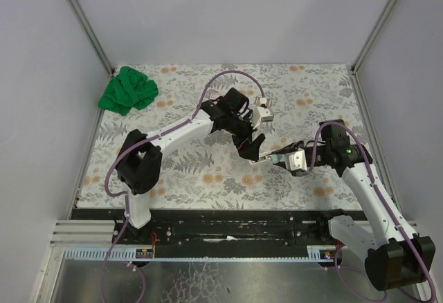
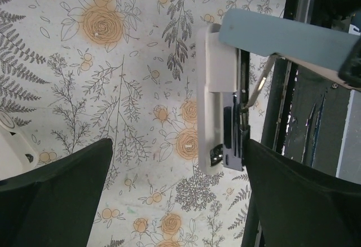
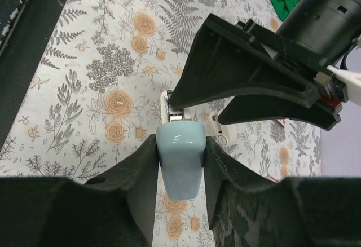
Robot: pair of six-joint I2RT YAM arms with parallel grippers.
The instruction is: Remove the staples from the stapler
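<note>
The stapler (image 2: 217,89) is held up over the middle of the floral table (image 1: 187,171), hinged open. In the left wrist view its white body runs lengthwise from 12 to 6 o'clock. Its pale blue lid (image 2: 282,38) is swung away toward 2 o'clock. The right gripper (image 3: 180,162) is clamped on the far end of that lid, its jaws partly closed with a finger pressed against each side, and it holds the top clear of the body. The left gripper (image 2: 177,148) hangs above with its jaws spread wide and nothing between them. The exposed magazine channel (image 2: 230,120) sits just off the gripper's centre at about 2 o'clock, closer to its right-hand finger (image 2: 299,202) than to the other. The staples cannot be picked out for certain at this sharpness; they probably lie in that dark channel, along the same 12-to-6 line as the body. The left arm is the free one and the nearer to the opening. Its jaws open across the stapler's long axis, so any pinch on a strip in the channel would need a small shift toward 2 o'clock before coming down.
</note>
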